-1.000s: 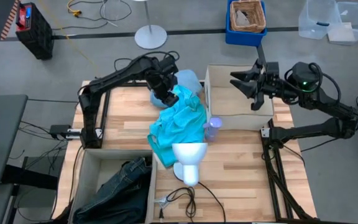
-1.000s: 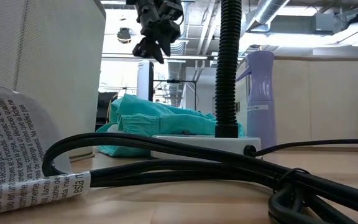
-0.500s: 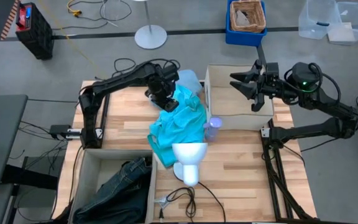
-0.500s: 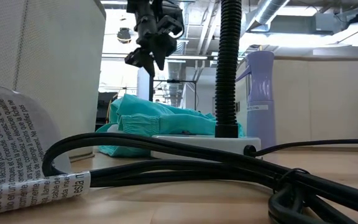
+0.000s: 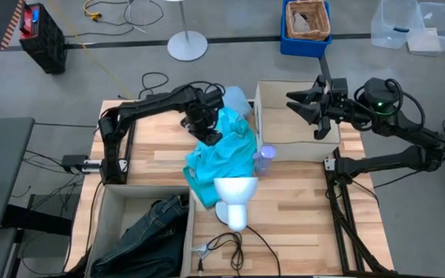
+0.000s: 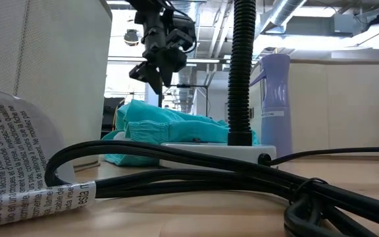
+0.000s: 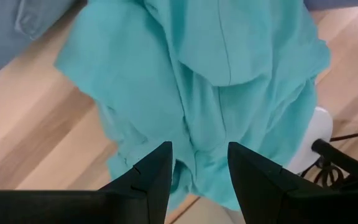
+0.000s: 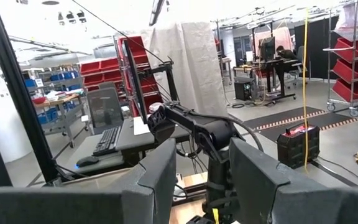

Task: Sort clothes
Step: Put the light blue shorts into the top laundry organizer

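A bright teal shirt (image 5: 224, 153) lies crumpled in the middle of the table, also seen in the low view (image 6: 170, 124) and the left wrist view (image 7: 216, 81). My left gripper (image 5: 207, 135) hangs open just above its far-left part, pointing steeply down (image 6: 151, 74), its fingers clear of the cloth (image 7: 199, 171). A pale blue garment (image 5: 235, 99) lies beyond the shirt at the far edge (image 7: 17, 25). Dark jeans (image 5: 149, 232) sit in the bin at the near left. My right gripper (image 5: 295, 103) is held high and open over the far right box (image 8: 201, 168).
A white desk lamp (image 5: 234, 194) rests at the shirt's near edge, a lilac bottle (image 5: 263, 158) beside it on the right. A beige box (image 5: 273, 131) stands at the far right, the jeans' bin (image 5: 189, 232) at the near left. Black cables (image 6: 242, 181) run along the table's near edge.
My left gripper has come down toward the teal shirt's far-left part and has rolled a little at the wrist. The shirt and the other clothes lie as before.
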